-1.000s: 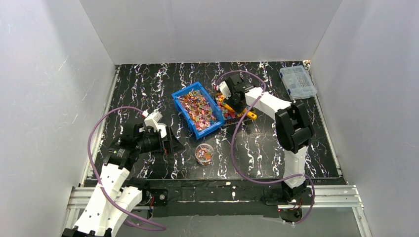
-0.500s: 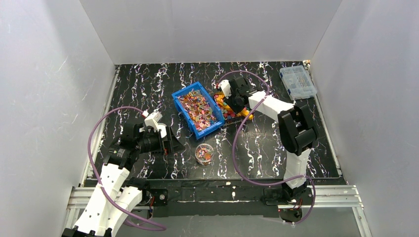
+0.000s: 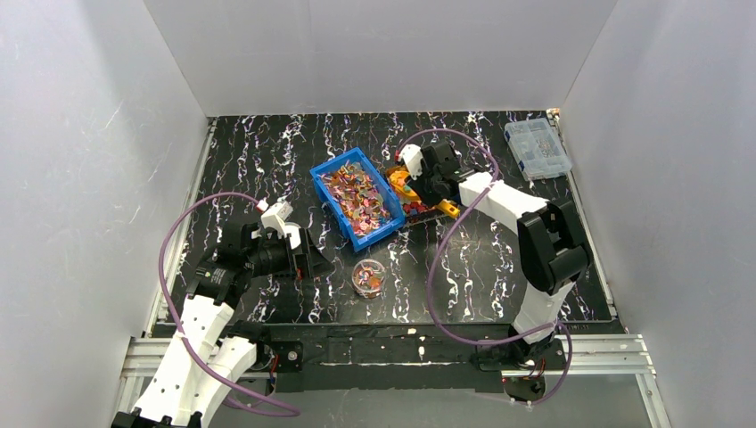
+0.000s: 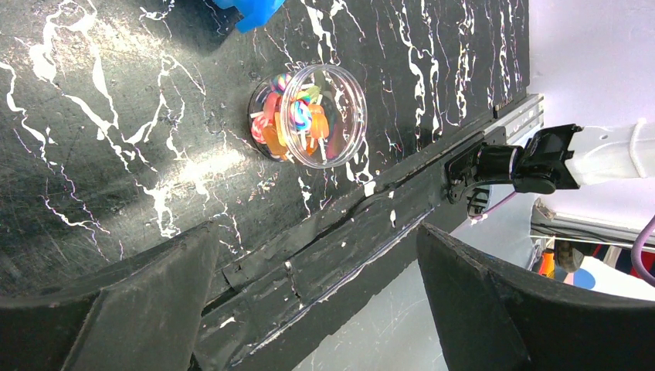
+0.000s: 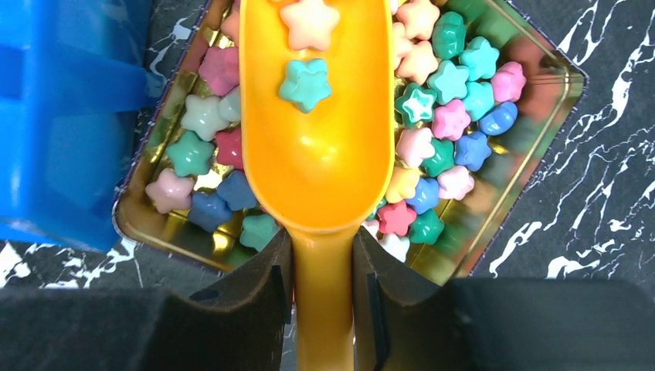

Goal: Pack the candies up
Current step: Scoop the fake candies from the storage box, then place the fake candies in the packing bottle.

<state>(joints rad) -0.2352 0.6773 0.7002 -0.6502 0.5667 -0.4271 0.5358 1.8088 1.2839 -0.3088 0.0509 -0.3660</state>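
Observation:
The candies (image 5: 452, 116) are small chunky star-shaped sweets in pink, teal, blue and white. They fill a shiny gold tin (image 5: 541, 100) next to the blue bin (image 5: 69, 116). My right gripper (image 5: 323, 255) is shut on the handle of an orange scoop (image 5: 317, 147) held over the tin, with two candies in its bowl. In the top view the right gripper (image 3: 419, 183) is over the tin (image 3: 419, 207). My left gripper (image 3: 316, 264) is open and empty, left of a round clear tub (image 3: 368, 277) that holds a few sweets.
The blue bin (image 3: 355, 196) is full of shiny wrapped sweets. A clear compartment box (image 3: 537, 148) sits at the back right. In the left wrist view the round tub (image 4: 309, 116) lies near the table's taped front edge (image 4: 371, 209).
My right arm has swung a little to the right, carrying the scoop along over the tin. The left arm has not moved.

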